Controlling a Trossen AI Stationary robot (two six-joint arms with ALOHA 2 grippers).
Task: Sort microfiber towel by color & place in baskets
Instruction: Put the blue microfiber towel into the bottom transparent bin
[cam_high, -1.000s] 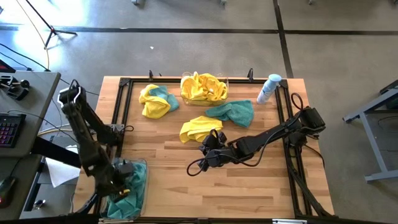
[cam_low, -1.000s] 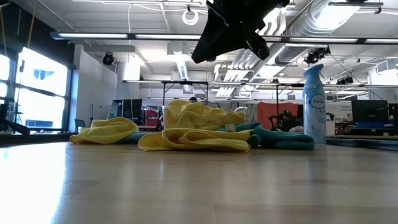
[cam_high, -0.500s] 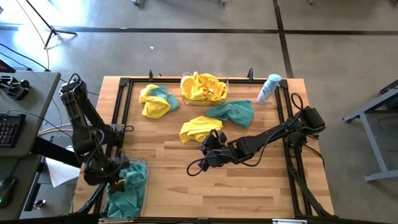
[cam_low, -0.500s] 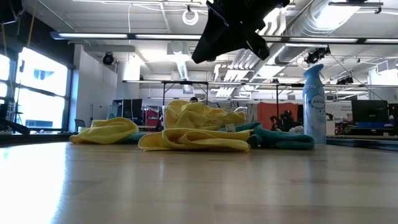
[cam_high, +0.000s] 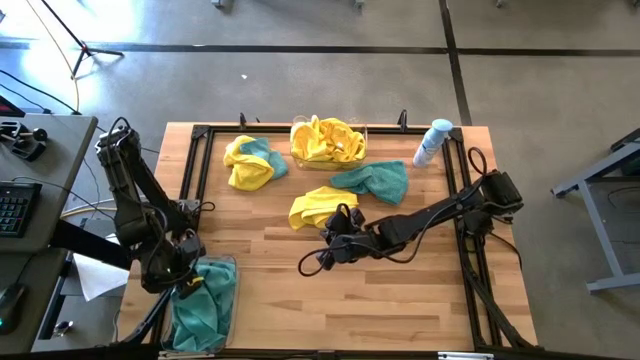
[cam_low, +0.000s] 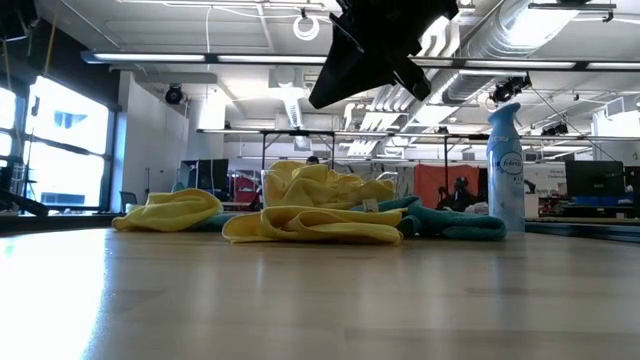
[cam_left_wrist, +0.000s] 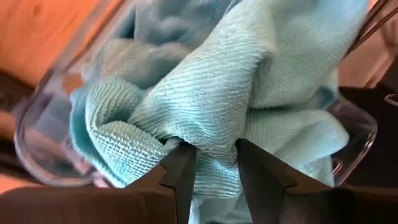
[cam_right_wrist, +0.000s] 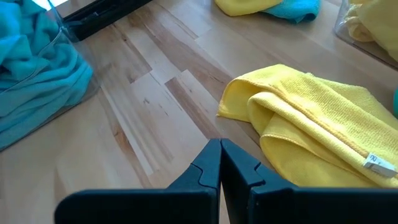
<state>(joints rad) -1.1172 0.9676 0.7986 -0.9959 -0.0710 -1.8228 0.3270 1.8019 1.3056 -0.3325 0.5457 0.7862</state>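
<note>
A clear basket (cam_high: 232, 262) at the table's near left corner holds bunched teal towels (cam_high: 205, 305). My left gripper (cam_high: 188, 283) is open over its far left corner; in the left wrist view the fingers (cam_left_wrist: 181, 171) stand on either side of a fold of teal towel (cam_left_wrist: 211, 118). A second clear basket (cam_high: 365, 130) at the far edge holds yellow towels (cam_high: 327, 140). A yellow towel (cam_high: 315, 207), a teal towel (cam_high: 375, 180) and a yellow-and-teal heap (cam_high: 250, 163) lie on the table. My right gripper (cam_right_wrist: 219, 155) is shut, hovering just near of the loose yellow towel (cam_right_wrist: 311, 130). My left gripper comes at the teal towel's fold (cam_left_wrist: 214, 140) from above, with the fold showing in the gap between the two fingers. Whether the fingers touch the cloth, I cannot tell. The towel lies in the basket.
A white-and-blue spray bottle (cam_high: 432, 142) stands upright at the far right of the table. A black frame rail (cam_high: 455, 190) runs along the table's edges. Bare wood stretches across the near middle and near right of the table (cam_high: 400, 300).
My left gripper has risen out of the teal basket's middle and drawn back toward the basket's far left corner. The teal towels stay in the basket.
</note>
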